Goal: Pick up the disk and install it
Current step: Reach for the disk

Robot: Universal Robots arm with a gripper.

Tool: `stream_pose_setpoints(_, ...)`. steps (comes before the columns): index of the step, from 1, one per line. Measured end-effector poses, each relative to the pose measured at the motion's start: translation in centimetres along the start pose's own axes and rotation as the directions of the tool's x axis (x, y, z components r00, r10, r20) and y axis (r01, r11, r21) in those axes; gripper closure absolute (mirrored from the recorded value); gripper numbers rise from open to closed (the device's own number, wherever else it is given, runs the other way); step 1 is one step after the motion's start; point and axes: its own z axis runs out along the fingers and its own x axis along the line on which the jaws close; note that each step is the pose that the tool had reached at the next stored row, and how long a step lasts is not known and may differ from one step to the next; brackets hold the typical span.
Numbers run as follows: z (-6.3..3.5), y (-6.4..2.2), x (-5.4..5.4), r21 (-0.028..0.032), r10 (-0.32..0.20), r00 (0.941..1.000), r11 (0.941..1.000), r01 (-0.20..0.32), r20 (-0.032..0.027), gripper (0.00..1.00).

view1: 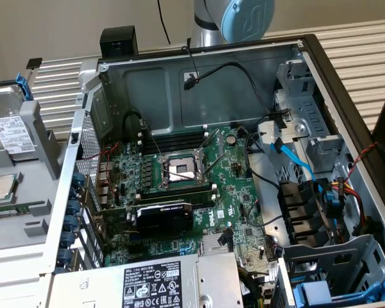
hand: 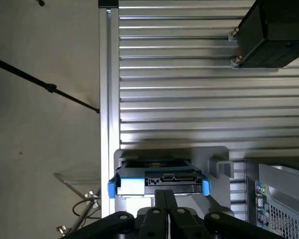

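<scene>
Your disk [hand: 159, 180] sat in its blue frame on the grey holder [hand: 212, 154], outside the open computer case [view1: 154, 90], at the exterior view's left. Your claw [hand: 165, 193] hung clenched and empty, lined up close to its connector edge.

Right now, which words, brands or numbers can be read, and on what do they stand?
Disk, white label: print too small to read.
Power-supply box, black-and-white label: print too small to read.
Black card, pale lettering: blurred.
DELL reads clearly on the green motherboard.
</scene>
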Motion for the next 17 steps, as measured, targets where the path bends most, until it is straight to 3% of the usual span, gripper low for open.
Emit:
stream_pose_setpoints(4, -0.02, 0.31, 1.14, 0.0000, 0.000, 1.0000, 1.0000, 0.000, 0.0000, 0.89)
stream_pose_setpoints(17, -0.02, 0.31, 1.14, -0.0001, 0.000, 1.0000, 1.0000, 0.000, 0.0000, 0.89)
